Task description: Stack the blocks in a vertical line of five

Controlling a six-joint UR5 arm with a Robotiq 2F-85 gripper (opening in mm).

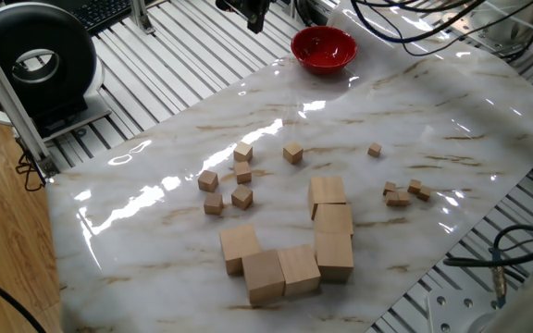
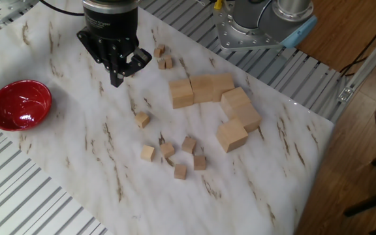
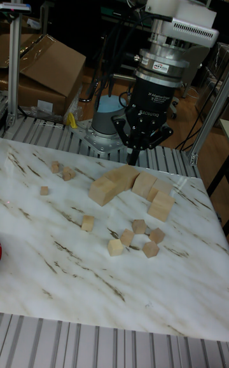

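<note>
Blocks (image 2: 167,150) lie unstacked on the marble table (image 2: 77,150); end effector (image 2: 117,81), fingers together, holds nothing; its label is readable.

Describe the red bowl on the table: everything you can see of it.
The red bowl is small, round and glossy, looking like glazed ceramic or plastic, with highlights on its inner wall. It stands upright and appears empty. It sits near one edge of the marble-patterned table, where the top meets the ribbed metal frame, well apart from all the wooden cubes. Nothing touches it; the gripper hangs off to one side.
</note>
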